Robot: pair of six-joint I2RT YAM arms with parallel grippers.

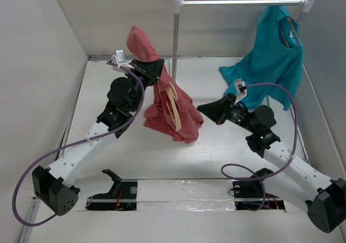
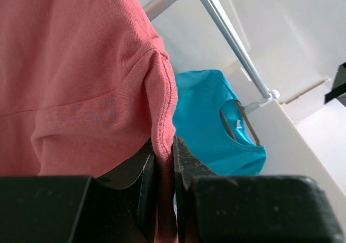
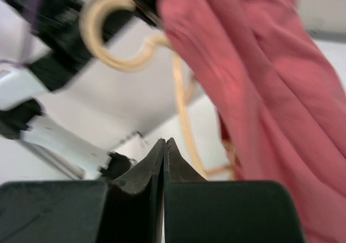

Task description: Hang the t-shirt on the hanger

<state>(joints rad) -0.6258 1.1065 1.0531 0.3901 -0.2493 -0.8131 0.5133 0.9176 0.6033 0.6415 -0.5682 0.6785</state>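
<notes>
Left gripper [image 1: 150,70] clamped the t-shirt [image 1: 181,116] edge up high so cloth and hanger [image 1: 173,103] dangled just below it, within reach of the right gripper [image 1: 203,109], closed empty beside them.

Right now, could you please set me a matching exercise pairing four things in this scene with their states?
Things:
1. t-shirt
2. hanger
3. teal shirt
4. right gripper

States:
A. hangs on the rail
B. shut, holding nothing
C. pinched by the left gripper
D. pale wood, lying against the t-shirt

Pairs: 1-C, 2-D, 3-A, 4-B
</notes>
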